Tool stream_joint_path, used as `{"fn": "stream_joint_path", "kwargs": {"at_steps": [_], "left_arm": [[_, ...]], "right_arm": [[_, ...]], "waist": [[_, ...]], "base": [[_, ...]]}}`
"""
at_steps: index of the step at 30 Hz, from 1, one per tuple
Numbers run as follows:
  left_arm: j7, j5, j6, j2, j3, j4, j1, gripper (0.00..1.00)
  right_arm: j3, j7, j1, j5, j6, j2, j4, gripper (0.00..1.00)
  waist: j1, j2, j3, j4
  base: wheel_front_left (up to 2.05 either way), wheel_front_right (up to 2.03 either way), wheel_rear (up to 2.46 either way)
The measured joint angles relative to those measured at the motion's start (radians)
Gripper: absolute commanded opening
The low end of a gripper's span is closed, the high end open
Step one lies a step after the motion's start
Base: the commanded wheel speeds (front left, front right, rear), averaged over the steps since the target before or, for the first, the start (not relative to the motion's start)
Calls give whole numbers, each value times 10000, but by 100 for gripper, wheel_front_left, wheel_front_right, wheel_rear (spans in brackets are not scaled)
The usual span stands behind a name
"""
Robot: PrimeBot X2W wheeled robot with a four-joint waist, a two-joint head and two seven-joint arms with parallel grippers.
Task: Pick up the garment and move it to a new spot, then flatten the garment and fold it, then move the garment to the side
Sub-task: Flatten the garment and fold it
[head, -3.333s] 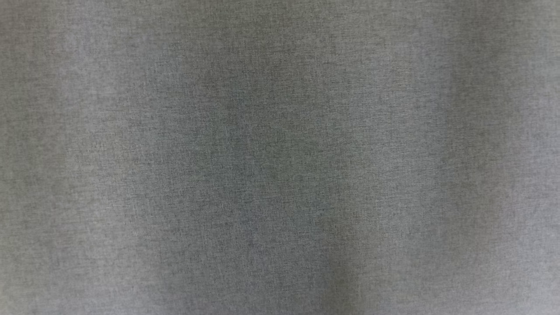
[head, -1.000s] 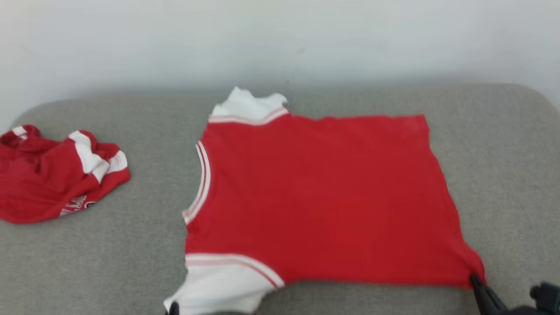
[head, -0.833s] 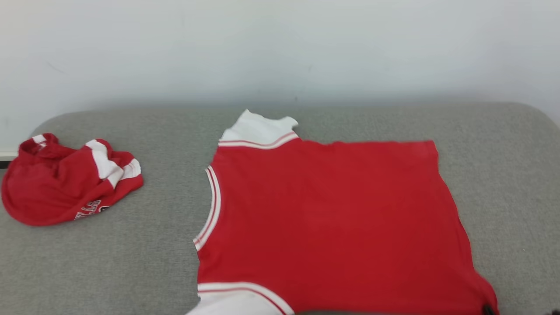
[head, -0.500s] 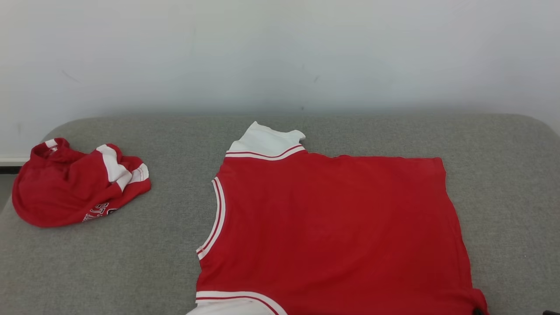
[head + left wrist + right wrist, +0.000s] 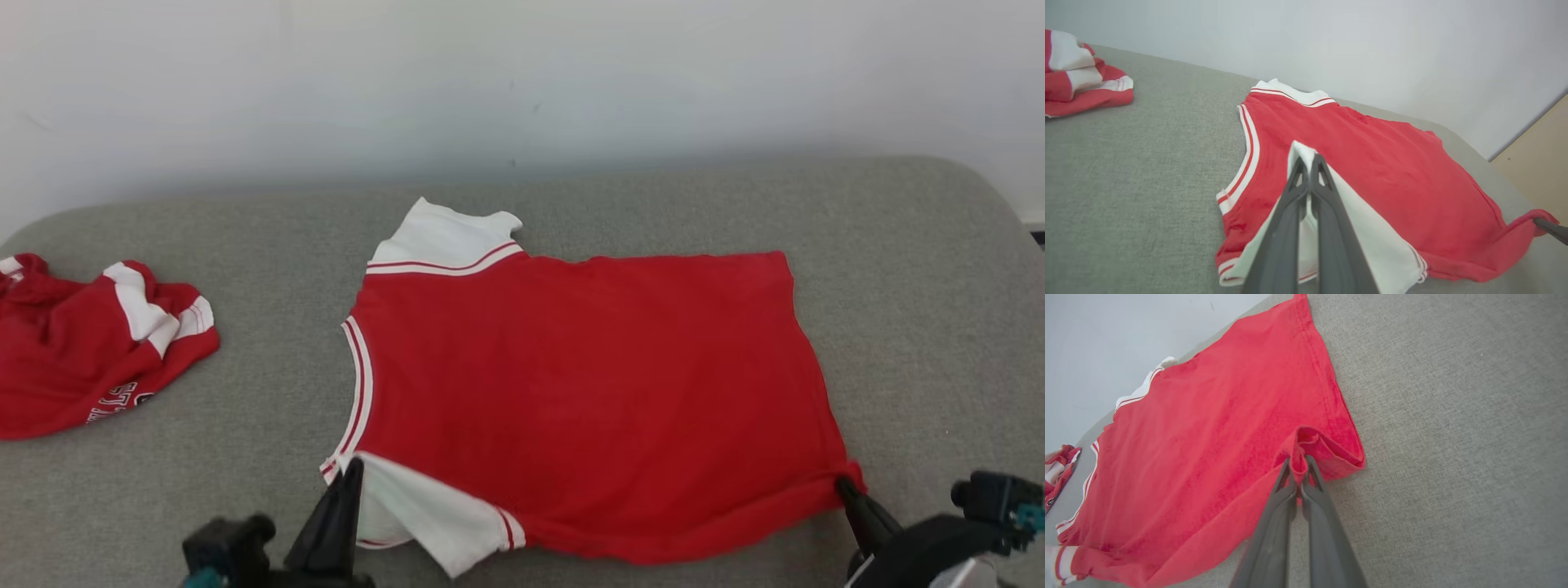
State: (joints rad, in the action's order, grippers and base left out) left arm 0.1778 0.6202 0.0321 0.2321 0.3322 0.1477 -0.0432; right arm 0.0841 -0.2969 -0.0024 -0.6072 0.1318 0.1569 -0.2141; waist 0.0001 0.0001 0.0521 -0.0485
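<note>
My left claw is clenched on the tip of the near white sleeve, and the right claw is clenched on the near hem corner of the red garment. The garment lies back-up and nearly flat in the middle of the grey cushion, neck toward my left and hem toward my right. A second ago that sleeve lay spread out toward me past the body panel. Now it is lifted and turned in, with its point held up by the lower end of the striped armhole. The whole near edge has also rolled up slightly between my two grips. The head camera swung in the meantime, so I put the shift of the whole picture down to the camera and not to the cloth. I take it that flattening is done and the first fold has begun from the near side. The far sleeve is not yet tucked. The crumpled second garment sits well apart at my left, near where the folded one may end up, so I must keep clear of it.
</note>
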Motion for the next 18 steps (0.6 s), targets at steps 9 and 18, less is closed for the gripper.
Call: {"fn": "stream_joint_path", "kwargs": {"at_steps": [9, 18], "left_arm": [[-474, -159, 301, 184, 2, 1298, -2476, 0], [-401, -316, 662, 242, 259, 3045, -4396, 0]], "right_arm": [[-40, -221, -2022, 226, 0, -148, -997, 0], [-205, 301, -3747, 326, 0, -44, -2460, 0]], "waist": [[1, 0, 775, -234], [2, 1, 1504, -444]], "base": [[0, 0, 0], [0, 0, 0]]}}
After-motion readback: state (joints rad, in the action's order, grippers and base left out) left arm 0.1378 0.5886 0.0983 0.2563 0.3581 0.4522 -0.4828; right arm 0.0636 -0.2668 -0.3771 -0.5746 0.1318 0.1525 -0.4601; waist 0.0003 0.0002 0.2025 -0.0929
